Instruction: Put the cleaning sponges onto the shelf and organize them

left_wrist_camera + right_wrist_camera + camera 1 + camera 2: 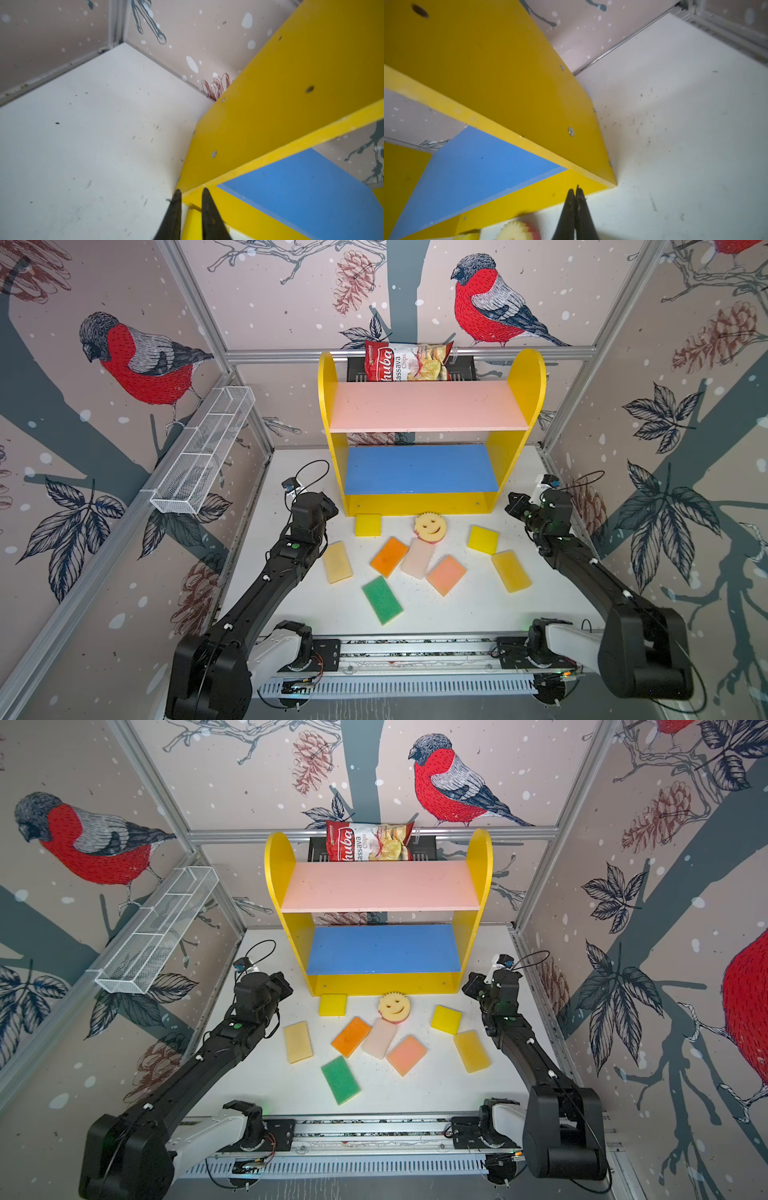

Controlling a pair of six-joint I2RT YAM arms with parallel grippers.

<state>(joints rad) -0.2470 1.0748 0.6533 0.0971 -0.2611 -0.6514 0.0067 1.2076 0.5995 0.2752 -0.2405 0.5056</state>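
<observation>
White bench (478, 605), scuffed, boxed in by bird-print walls. Nearest, both arms rise from a rail (415, 649) at the front edge. They stretch forward and low, one down each side of the bench.

Between the arms, all nine sponges lie on the bench.
- The green sponge (382, 600) is nearest.
- Next comes a loose row: pale yellow sponge (337, 562), orange sponge (389, 556), cream sponge (417, 558), salmon sponge (446, 575) and amber sponge (511, 571).
- Farther on, the smiley sponge (430, 526) touches the cream one's far end.
- A left yellow square (368, 524) sits just beside the shelf base, and a right yellow square (483, 539) lies apart from it.

Left tool (191, 192): its fingers are drawn to a thin gap with nothing between them. It sits near the shelf's left front corner, with the yellow side panel straight ahead.

Right tool (575, 188): its fingers are pressed together and empty, near the right front corner. That side panel stands just ahead of it.

The shelf (525, 377) stands at the far middle of the bench. Behind its top is a chips bag (407, 362). A wire basket (203, 452) hangs on the left wall.
</observation>
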